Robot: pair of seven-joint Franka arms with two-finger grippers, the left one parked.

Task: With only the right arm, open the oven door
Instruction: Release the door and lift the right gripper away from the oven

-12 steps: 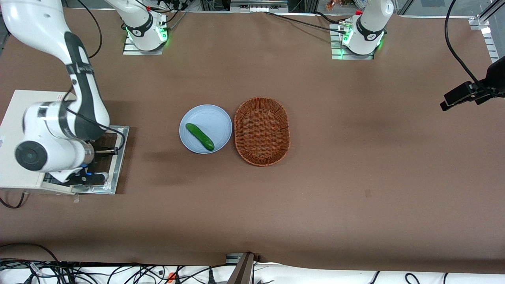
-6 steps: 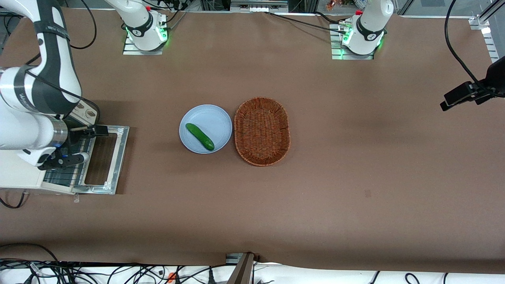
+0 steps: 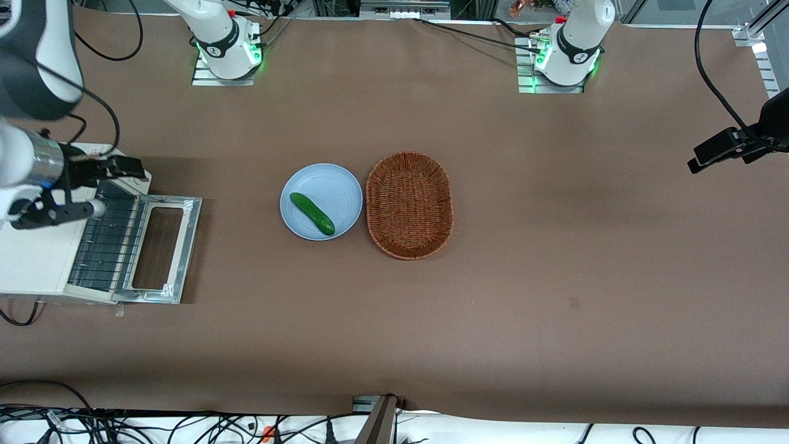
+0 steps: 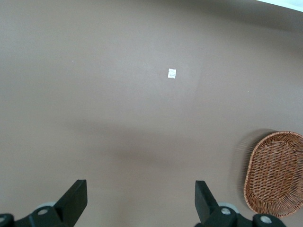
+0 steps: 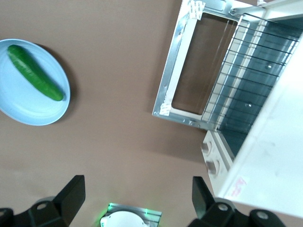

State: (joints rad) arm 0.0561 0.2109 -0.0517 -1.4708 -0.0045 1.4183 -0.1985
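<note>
while oven door [image 3: 161, 248] lies flat open, right arm [image 3: 28, 92] raised above oven, tool [image 3: 92, 185] fingers apart.

The right arm [image 3: 31, 74] (cut off at frame edge) hides oven [image 3: 31, 259] top.

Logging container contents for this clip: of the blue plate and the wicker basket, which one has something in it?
The blue plate, holding a cucumber. The wicker basket beside it holds nothing. The gripper, jaws open, is above the oven, clear of the lowered oven door.
</note>
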